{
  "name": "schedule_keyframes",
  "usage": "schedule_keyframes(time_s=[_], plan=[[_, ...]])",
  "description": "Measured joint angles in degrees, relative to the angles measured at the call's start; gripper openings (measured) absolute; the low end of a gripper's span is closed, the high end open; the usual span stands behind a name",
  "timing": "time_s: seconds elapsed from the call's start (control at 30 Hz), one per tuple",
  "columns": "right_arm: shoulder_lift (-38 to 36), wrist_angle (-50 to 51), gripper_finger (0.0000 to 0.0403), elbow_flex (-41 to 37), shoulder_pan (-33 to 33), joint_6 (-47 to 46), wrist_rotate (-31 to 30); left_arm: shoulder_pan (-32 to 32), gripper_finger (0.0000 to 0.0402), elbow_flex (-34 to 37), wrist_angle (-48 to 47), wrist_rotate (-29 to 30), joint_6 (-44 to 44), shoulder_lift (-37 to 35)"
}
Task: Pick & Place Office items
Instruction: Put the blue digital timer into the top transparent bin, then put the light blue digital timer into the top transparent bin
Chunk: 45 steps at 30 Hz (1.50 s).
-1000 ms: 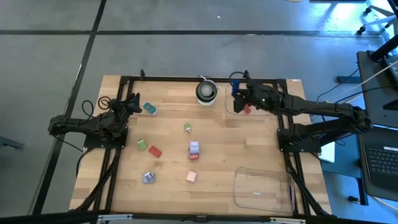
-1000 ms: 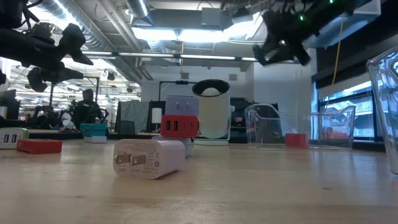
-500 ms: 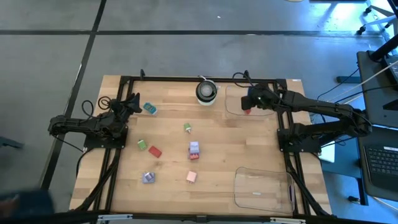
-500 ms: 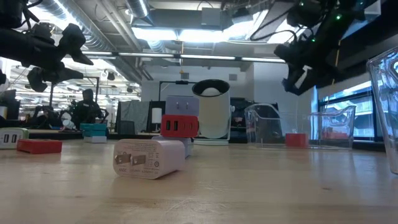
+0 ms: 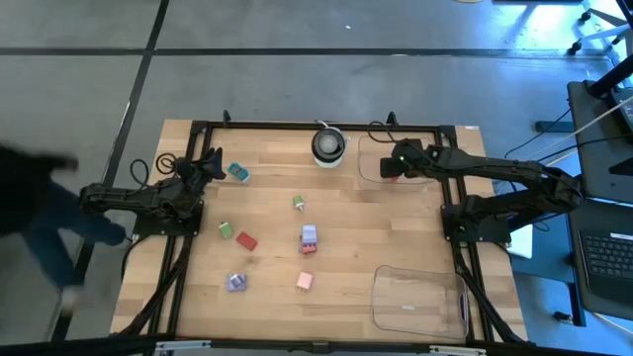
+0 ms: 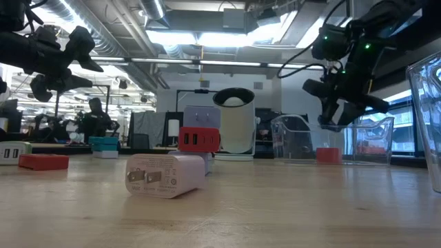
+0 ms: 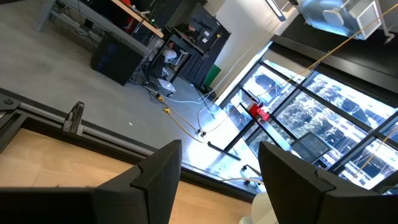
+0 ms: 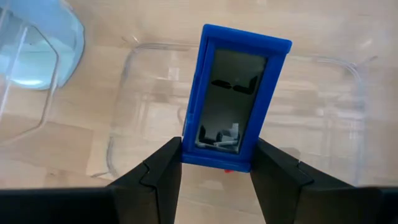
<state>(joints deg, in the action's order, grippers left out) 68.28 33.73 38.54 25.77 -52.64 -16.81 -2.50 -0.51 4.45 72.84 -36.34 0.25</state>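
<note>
A: Right gripper (image 8: 214, 165) status? Wrist view shows the fingers clamped on a blue piece (image 8: 239, 93), a frame-like block with a dark inner panel, held upright between them.

B: Confirmed. Below it, a clear tray (image 8: 323, 124) on the wood. In the high view the right gripper (image 5: 396, 164) sits over that tray (image 5: 371, 170) at the far right corner of the table (image 5: 346, 213); something red lies under it in the tray, only partly visible.

A: Left gripper (image 5: 210, 161)?

B: Raised at the left edge. Fingers apart with a clear gap, nothing between them, per its wrist view (image 7: 217, 180).

A: Loose pieces on the table?

B: Teal piece (image 5: 238, 172) just beside the left gripper. Green piece (image 5: 298, 204) near centre. Second green piece (image 5: 226, 230) touching or nearly touching a red piece (image 5: 246, 240). Lilac piece (image 5: 309, 235) with a small red piece (image 5: 307, 249) against it. Pink piece (image 5: 305, 282) and another lilac piece (image 5: 236, 283) nearer the front edge.

A: Other items?

B: Round white-and-black object (image 5: 328, 144) at the far edge; second clear tray (image 5: 420, 297) at the near right. Blurred person (image 5: 40, 213) left of the table.
</note>
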Motion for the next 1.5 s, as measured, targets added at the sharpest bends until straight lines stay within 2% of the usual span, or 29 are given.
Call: schedule_keyframes(time_s=[0.13, 0.33, 0.67, 1.03, 1.3, 1.37, 1.5], plan=[[2.0, -0.9, 0.0166, 0.0, 1.3, 2.9, 0.3, 0.0, 0.0210, 0.0, 0.0, 0.0, 0.0, 0.0], [5.8, -1.0, 0.0169, 0.0, 3.1, 5.2, 4.6, 0.0, 0.0210, 0.0, 0.0, -0.6, 0.0, 0.0], [8.3, -1.0, 0.0177, 0.0, 3.3, 5.6, 4.8, 0.0, 0.0210, 0.0, 0.0, -3.5, 0.0, 0.0], [7.7, -0.8, 0.0249, 0.2, 3.4, 6.9, 5.0, 0.0, 0.0210, 0.0, 0.0, -3.5, 0.0, 0.0], [5.2, 7.9, 0.0266, 8.8, 3.4, 10.4, 5.7, 0.0, 0.0210, 0.0, 0.0, -3.6, 0.0, 0.0], [4.8, 8.9, 0.0263, 11.8, 3.4, 11.8, 5.7, 0.0, 0.0210, 0.0, 0.0, -5.6, 0.4, 0.0], [4.6, 9.2, 0.0255, 17.7, 2.7, 14.7, 5.7, 0.0, 0.0210, 0.0, 0.3, -14.6, 4.4, 0.0]])
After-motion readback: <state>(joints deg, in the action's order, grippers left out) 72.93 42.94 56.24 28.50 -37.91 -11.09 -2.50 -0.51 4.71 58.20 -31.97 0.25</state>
